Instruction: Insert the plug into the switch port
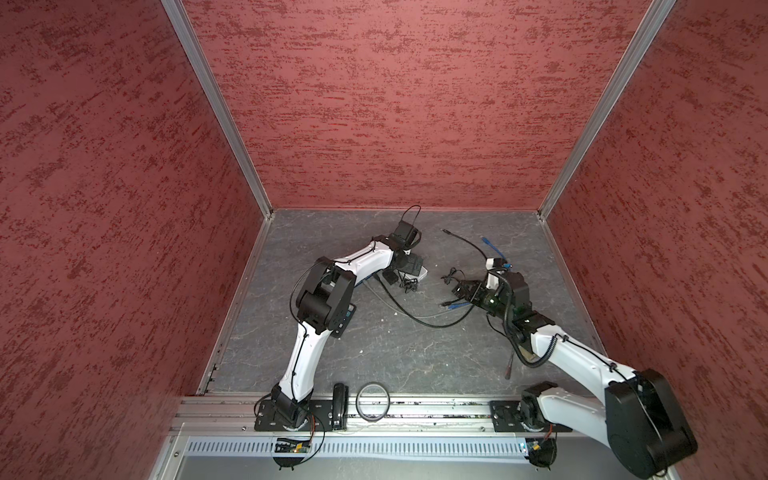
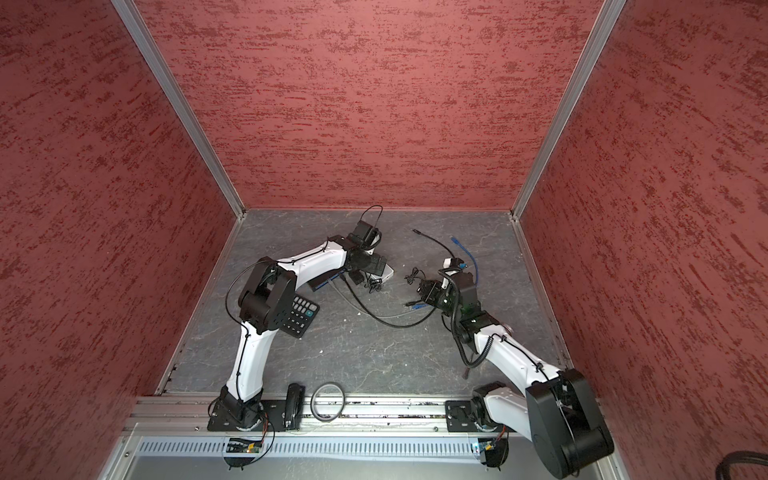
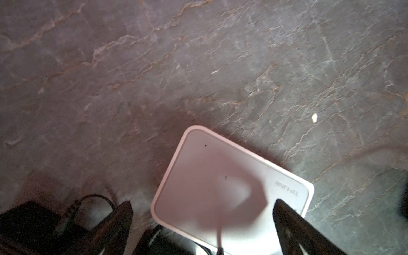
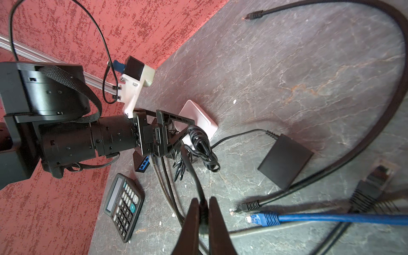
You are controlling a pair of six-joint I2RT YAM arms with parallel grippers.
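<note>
**Top views.** In both top views the left gripper [image 1: 409, 266] hangs over the white switch [image 1: 424, 272] on the far half of the table [image 1: 395, 353]. The right gripper [image 1: 455, 291] is apart from it across a gap with cords in it, nose turned toward the switch. A calculator [image 2: 301, 313] lies under the left arm's elbow.

**Left wrist view.** The jaws are spread wide and hold nothing. The switch lies flat below and between the two fingers [image 3: 120, 220], closer to one than the other. Its lid lettering reads clearly, but no port face shows from here.

**Right wrist view.** The jaws are pinched tight on a black cord [image 4: 192, 176]. Its long axis runs straight from the tips toward the left gripper and the switch beyond. The cord's plug end is hidden, so I cannot tell where it sits. Two loose ends lie on the table just beside these jaws: the blue cable's clear plug [image 4: 251, 219] and a small black plug [image 4: 237, 209]. A blue-faced port block [image 4: 143, 164] sits under the left gripper, near the calculator.

**Judgement.** I take the white box as the target, though the blue-faced block could be meant. The right arm has the cord, so the insertion falls to it — travel along the cord's own line, toward the left arm's side. The left gripper is the nearer to the switch and is placed to clamp it. The port side must be found first.
</note>
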